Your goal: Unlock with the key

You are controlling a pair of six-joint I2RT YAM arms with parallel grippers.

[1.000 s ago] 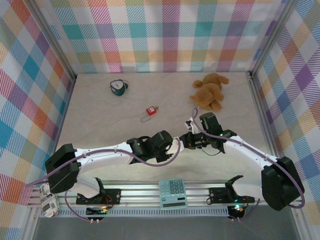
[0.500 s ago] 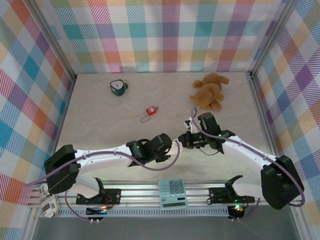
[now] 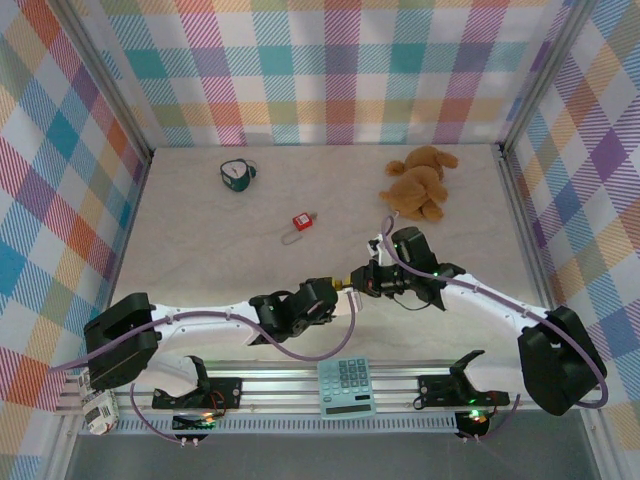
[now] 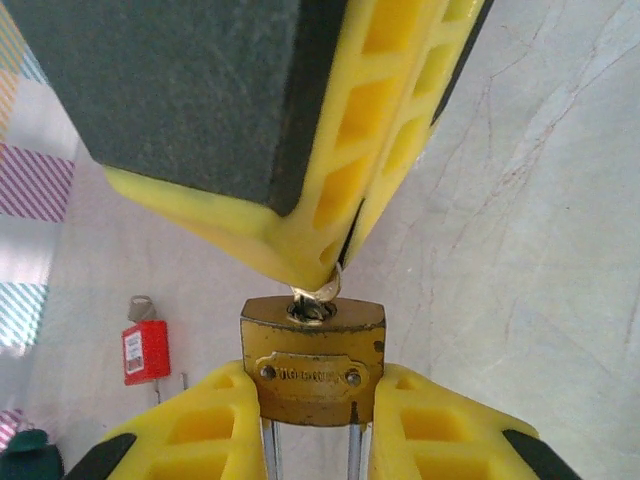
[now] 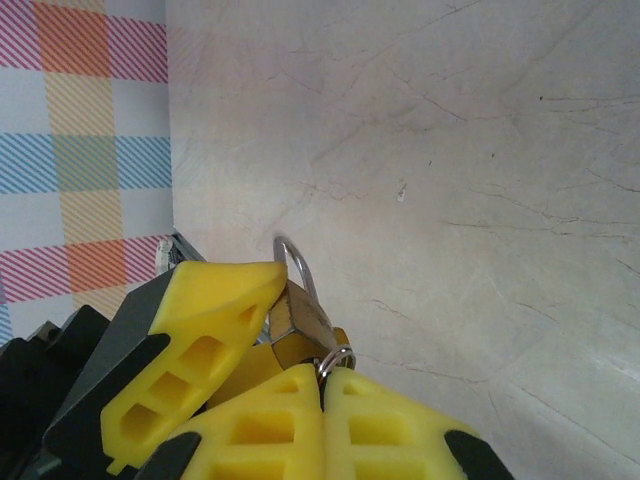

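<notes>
Far left on the pale, faintly veined desk (image 3: 200,240) lies a small teal item (image 3: 237,175), and right of it a red padlock (image 3: 302,221) with a thin wire shackle; neither is engaged. Near centre, above the desk, the left claw (image 4: 313,380) is clamped on the flat flanks of the brass padlock (image 4: 312,360), one yellow ribbed finger on each side, with the keyway face exposed and the steel shackle (image 5: 293,262) running back between the fingers. The body is solid metal: judged dense for its size, rigid, smooth and liable to slip under torque, so the hold across its narrow flanks is the correct one. The key (image 4: 315,293) sits in the keyway, a thin, stiff sliver of bright metal on a small ring. The right claw (image 5: 322,385) is pressed together on the key's head, fingertips meeting just beside the lock. Little of the head is available to hold, so turning calls for a firm pinch and rotation in line with the keyway, or the key may twist out. Far right, a soft brown plush bear (image 3: 420,182) lies well apart.
</notes>
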